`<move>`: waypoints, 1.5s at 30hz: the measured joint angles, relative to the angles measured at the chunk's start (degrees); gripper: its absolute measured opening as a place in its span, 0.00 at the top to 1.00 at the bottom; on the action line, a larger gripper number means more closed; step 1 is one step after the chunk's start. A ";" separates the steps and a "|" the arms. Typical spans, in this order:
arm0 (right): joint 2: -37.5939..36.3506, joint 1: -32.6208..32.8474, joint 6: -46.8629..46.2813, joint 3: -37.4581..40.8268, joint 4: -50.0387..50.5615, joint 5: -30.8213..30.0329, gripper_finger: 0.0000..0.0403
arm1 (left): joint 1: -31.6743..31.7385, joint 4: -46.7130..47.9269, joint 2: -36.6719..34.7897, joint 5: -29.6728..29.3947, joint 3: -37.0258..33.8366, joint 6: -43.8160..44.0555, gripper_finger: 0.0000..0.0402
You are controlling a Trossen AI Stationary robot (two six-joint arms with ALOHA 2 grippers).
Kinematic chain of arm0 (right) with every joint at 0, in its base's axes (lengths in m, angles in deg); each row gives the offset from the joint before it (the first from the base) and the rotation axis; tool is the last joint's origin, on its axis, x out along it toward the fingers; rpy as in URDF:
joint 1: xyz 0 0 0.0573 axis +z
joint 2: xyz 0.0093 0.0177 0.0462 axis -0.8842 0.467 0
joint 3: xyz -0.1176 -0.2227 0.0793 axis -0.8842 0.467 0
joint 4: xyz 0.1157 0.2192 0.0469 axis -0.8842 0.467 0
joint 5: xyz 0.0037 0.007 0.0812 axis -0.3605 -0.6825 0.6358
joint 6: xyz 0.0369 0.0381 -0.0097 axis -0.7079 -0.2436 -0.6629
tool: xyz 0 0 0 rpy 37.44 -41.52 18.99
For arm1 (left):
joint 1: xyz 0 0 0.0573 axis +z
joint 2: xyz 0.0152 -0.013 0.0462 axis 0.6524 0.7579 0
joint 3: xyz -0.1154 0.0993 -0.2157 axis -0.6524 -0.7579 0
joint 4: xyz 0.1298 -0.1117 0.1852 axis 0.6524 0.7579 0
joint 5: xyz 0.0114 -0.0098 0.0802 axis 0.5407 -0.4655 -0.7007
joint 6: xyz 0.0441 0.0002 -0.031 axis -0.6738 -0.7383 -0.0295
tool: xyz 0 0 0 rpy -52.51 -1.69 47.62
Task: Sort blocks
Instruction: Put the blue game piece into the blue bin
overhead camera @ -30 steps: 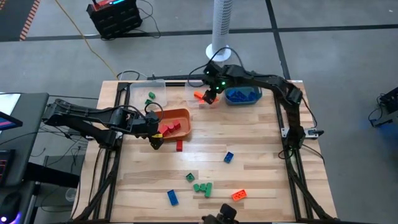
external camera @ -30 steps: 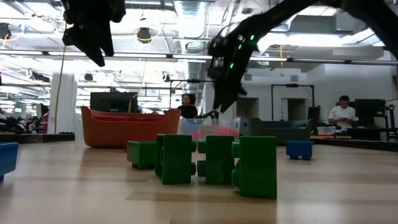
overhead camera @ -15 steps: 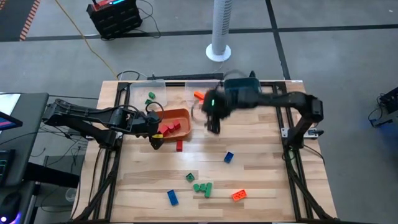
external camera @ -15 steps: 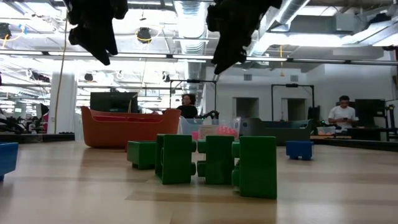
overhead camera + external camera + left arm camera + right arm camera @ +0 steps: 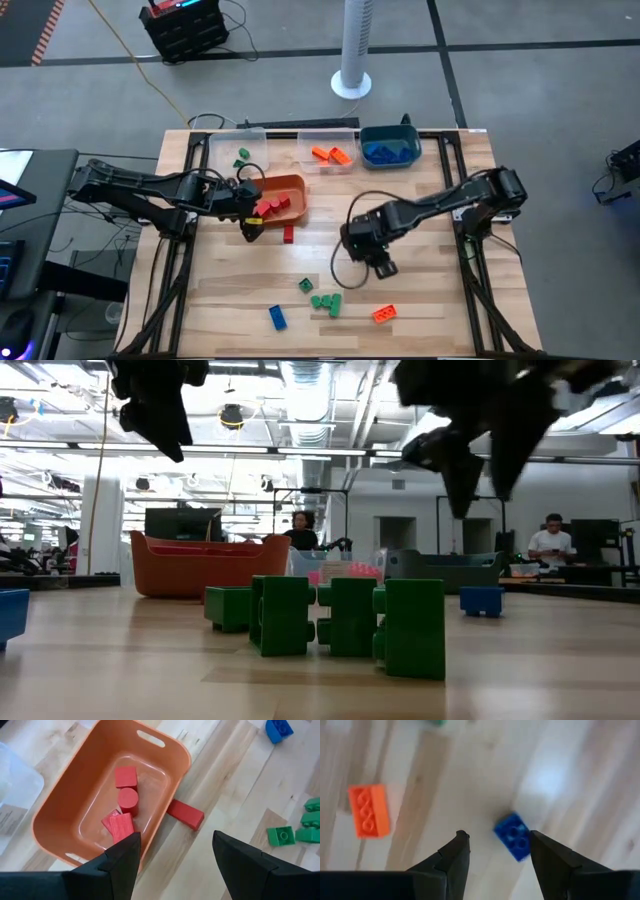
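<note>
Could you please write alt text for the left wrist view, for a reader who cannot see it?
The open left gripper hovers over an orange bin holding four red blocks. Another red block lies on the table beside the bin; green blocks and a blue block lie farther off.

Your table (image 5: 420,290) was pale, smooth planked wood with slight sheen; the green and blue blocks (image 5: 345,622) were glossy studded plastic; the orange bin (image 5: 165,767) at ten o'clock was smooth, semi-matt plastic.

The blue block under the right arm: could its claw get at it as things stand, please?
Probably yes: the right claw hangs open above the blue block, which lies alone on bare table.
</note>
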 joint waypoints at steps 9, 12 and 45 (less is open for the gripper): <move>0.50 0.48 11.89 4.23 -2.04 -3.00 0.47 | 0.00 0.03 0.00 1.53 0.00 -0.63 0.40; 0.50 -0.74 15.21 5.68 -2.82 -3.53 0.47 | 0.00 0.05 0.01 1.56 0.00 -0.64 0.40; 0.50 -1.20 17.11 17.78 -21.27 -3.06 0.47 | 0.00 0.33 0.02 1.54 0.00 -0.50 0.40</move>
